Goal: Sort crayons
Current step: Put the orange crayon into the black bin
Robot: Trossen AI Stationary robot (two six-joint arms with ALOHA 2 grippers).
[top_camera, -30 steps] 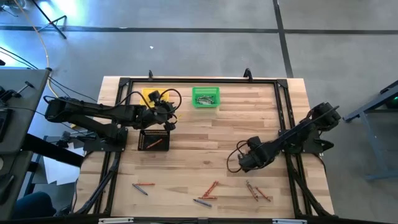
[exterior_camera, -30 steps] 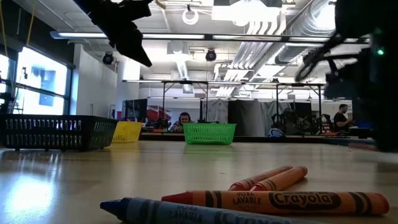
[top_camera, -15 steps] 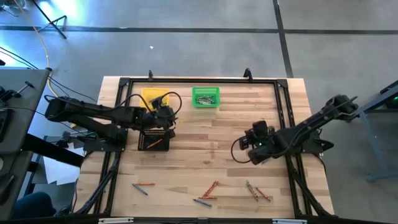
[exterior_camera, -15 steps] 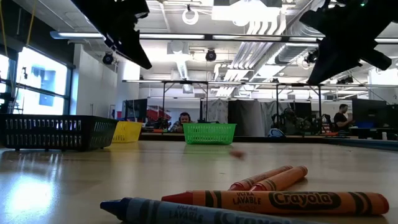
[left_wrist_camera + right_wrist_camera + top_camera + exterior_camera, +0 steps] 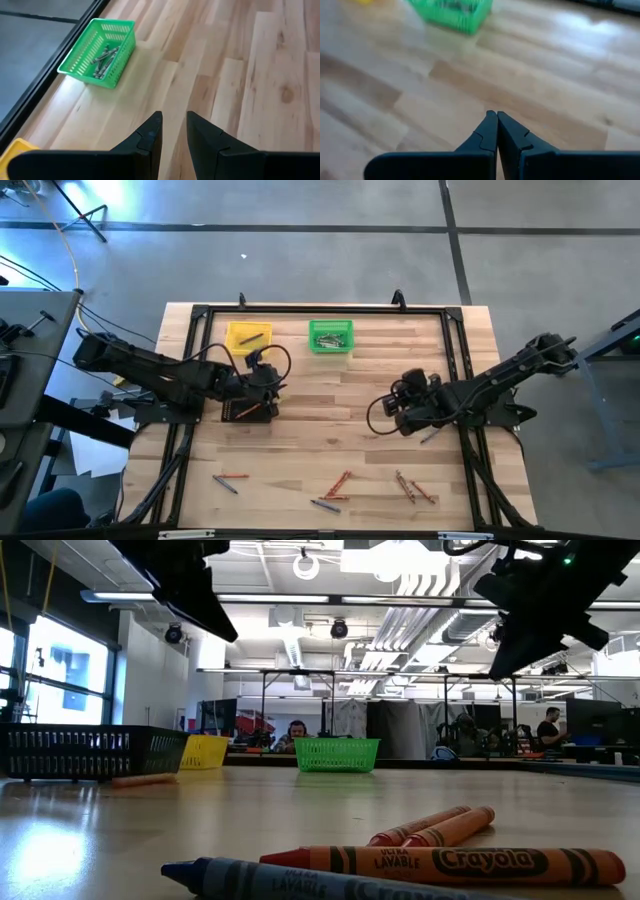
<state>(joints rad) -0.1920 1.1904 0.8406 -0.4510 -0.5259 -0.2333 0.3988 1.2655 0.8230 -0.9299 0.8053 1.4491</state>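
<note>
Crayons (image 5: 102, 56) inside green bin (image 5: 80, 55): left wrist view only.

On the near worktop (image 5: 300, 810) lie four crayons (image 5: 440, 865): a blue one in front, a long orange one behind it, two orange-red ones beyond. Far left sits a black bin (image 5: 90, 752) with a yellow bin (image 5: 205, 751) beside it, and a green bin (image 5: 337, 754) stands mid-far. My arms hang dark overhead.

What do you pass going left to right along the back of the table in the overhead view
Yellow bin → green bin. The black bin sits nearer the front, partly under the left gripper, so it is left out of the order.
</note>
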